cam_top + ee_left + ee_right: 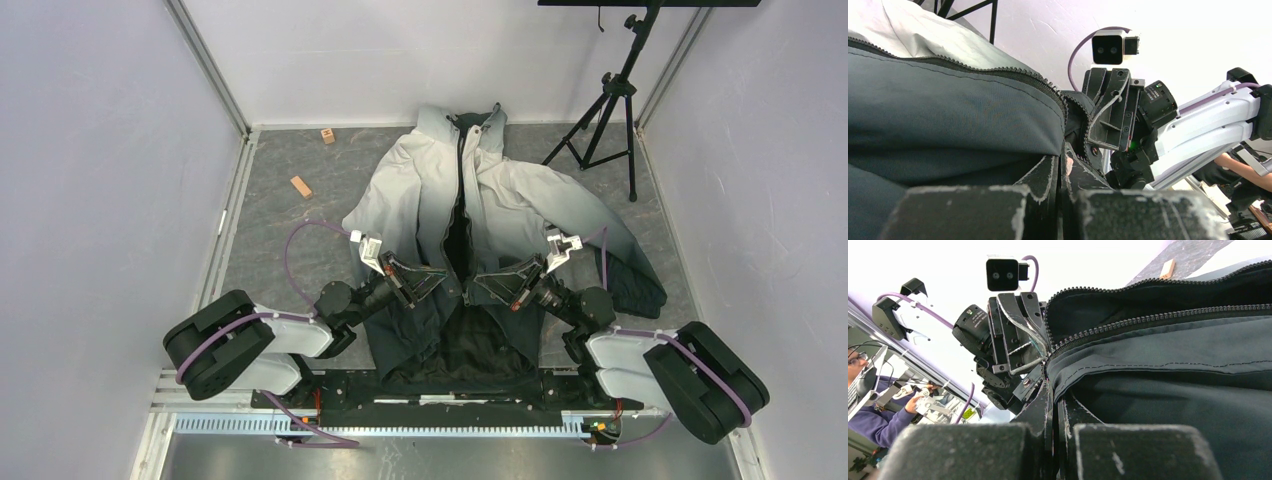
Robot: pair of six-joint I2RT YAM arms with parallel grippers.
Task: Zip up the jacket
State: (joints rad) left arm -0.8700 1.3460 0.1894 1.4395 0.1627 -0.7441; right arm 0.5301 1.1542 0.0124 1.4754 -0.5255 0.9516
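Right up at the lens, your left gripper (pixel 1062 167) is pinched nearly shut on one front edge of the jacket (pixel 520 195), and your right gripper (pixel 1054 405) is doing the same on the other edge. The jacket's on the table with its front held up, hem toward you, collar far. The zipper (pixel 460 170) runs straight away between both grippers, neither one nearer. Can't spot the slider, and the bottom tooth ends are lost behind the grippers.

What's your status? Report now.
Left end effector and right end effector shut on jacket front edges. Zipper open there. Nearest wood block lies clear of it.
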